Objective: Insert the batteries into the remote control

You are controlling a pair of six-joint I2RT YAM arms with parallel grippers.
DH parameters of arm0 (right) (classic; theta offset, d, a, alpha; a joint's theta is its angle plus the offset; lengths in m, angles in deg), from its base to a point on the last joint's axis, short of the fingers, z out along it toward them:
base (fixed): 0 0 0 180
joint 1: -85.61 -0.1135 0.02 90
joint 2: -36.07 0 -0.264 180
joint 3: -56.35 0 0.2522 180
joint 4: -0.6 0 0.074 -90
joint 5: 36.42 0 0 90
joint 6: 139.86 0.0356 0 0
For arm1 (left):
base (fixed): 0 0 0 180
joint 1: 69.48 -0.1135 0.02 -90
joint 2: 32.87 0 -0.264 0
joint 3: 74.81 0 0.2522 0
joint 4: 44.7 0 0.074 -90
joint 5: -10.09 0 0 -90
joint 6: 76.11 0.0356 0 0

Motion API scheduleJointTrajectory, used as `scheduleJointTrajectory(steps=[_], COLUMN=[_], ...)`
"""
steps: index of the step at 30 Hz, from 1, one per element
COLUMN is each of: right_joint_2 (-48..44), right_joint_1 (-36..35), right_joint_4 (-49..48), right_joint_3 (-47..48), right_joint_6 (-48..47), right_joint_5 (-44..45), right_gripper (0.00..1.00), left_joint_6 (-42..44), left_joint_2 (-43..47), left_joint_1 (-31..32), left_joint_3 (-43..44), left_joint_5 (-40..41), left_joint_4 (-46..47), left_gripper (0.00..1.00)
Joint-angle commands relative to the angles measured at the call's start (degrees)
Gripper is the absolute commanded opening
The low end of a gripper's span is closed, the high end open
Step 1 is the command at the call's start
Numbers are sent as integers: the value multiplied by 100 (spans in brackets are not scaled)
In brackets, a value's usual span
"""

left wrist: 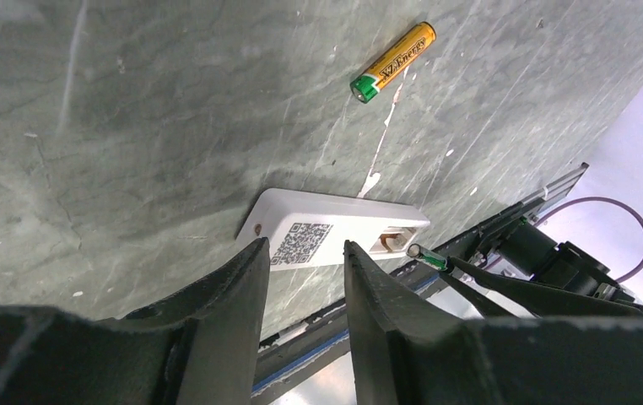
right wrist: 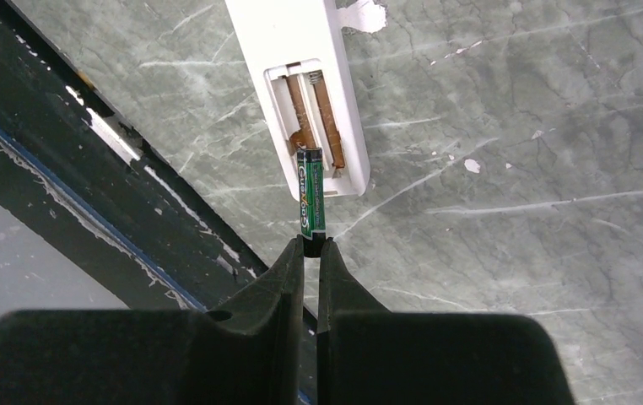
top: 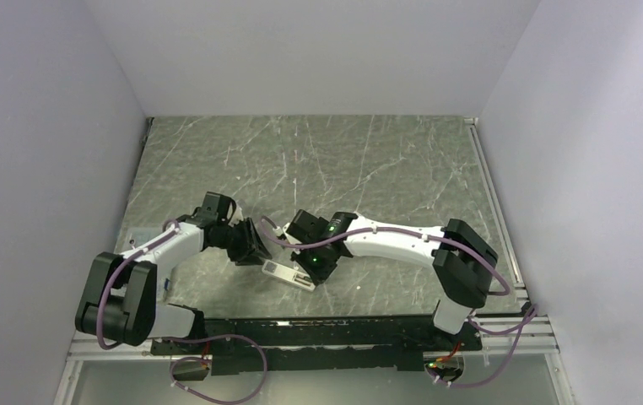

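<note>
From above, the remote control (top: 289, 275) lies on the marbled table (top: 343, 160) near the arms' bases. The left gripper (top: 253, 243) is just beside its left end and the right gripper (top: 311, 272) is over its right end. The left wrist view shows that gripper's fingers (left wrist: 234, 295) spread apart with nothing between them. The remote lies back-up just beyond the tips, QR label showing and battery compartment (left wrist: 396, 240) open. The orange-gold battery (left wrist: 394, 61) rests on the table well apart from it. In the right wrist view the fingers (right wrist: 280, 278) pinch one end of the greenish battery (right wrist: 311, 201), whose other end reaches the open compartment's near edge.
</note>
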Motion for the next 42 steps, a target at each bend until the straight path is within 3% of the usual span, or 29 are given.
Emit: scheduleJointTrajectory(steps=[1,42], right_joint_2=[52,700], right_joint_1=[-27,-27], right_joint_4=[123,377], right_joint_3=[268,825], right_joint_6=[69,205], right_joint_5=[-19,273], right_gripper=[0,0], left_joint_6=[-47,-105], left_joint_2=[-71,7], left_joint_1=[21,136], left_joint_3=[-108,-292], left_joint_5=[-259,-334], left_joint_4=[395,535], left_gripper=[42,36])
